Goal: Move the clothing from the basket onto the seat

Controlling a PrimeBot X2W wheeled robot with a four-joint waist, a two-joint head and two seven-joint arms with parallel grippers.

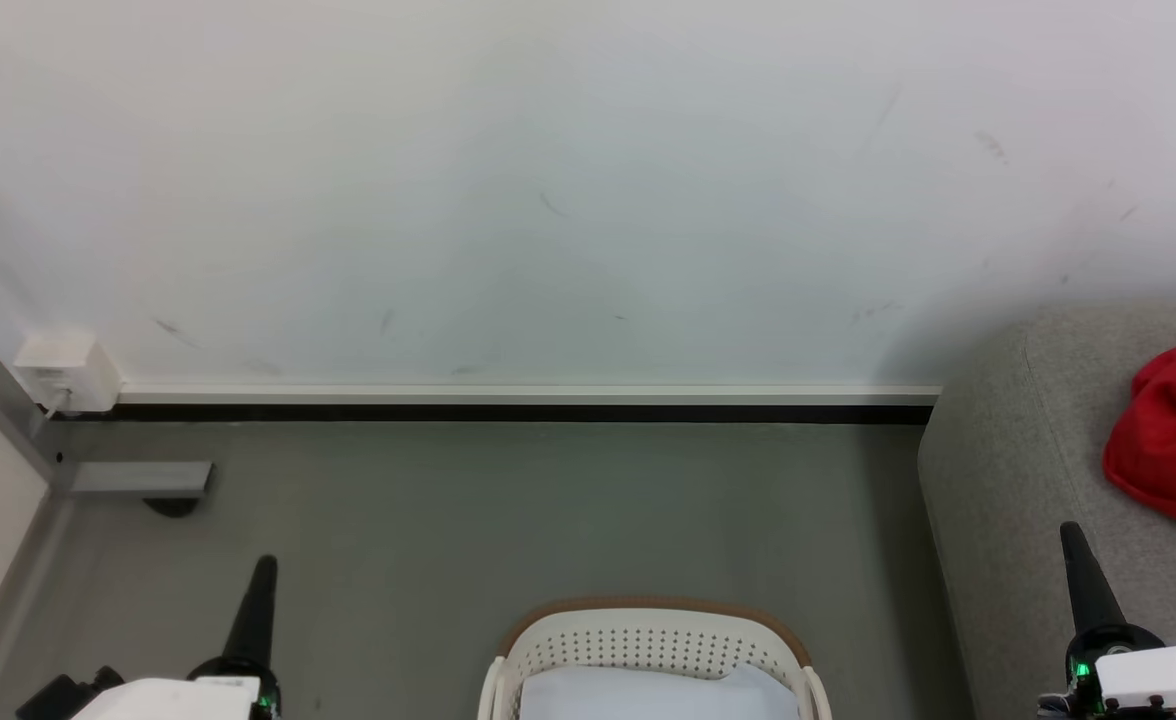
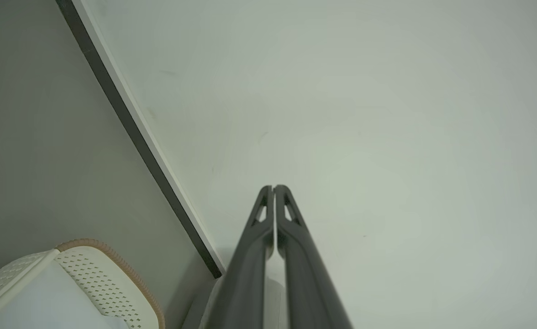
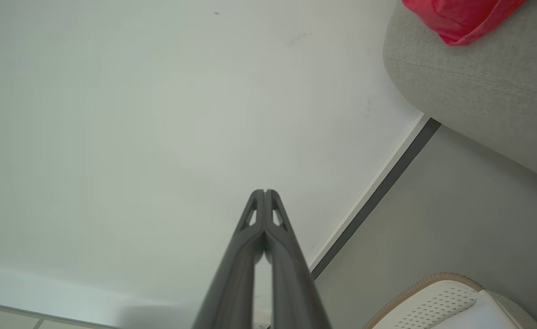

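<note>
Crumpled bright red clothing (image 1: 1173, 440) lying on the grey woven round-cornered seat (image 1: 1008, 480) right of the oval perforated cream plastic basket (image 1: 648, 640), smooth white cloth (image 1: 648, 695) lying inside it, slim dark left gripper (image 1: 266, 565) and right gripper (image 1: 1070, 530) flanking the basket, both pressing closed, gripping nothing

My head view cuts the basket (image 1: 648, 640) off at the near edge, so I see just its far end, and a white cloth (image 1: 648, 697) hides whatever lies beneath it. The clothing (image 1: 1173, 440) and the seat (image 1: 1008, 480) both run off the right edge. The small white box (image 1: 63, 370) at the far left is too small for me to identify.
</note>
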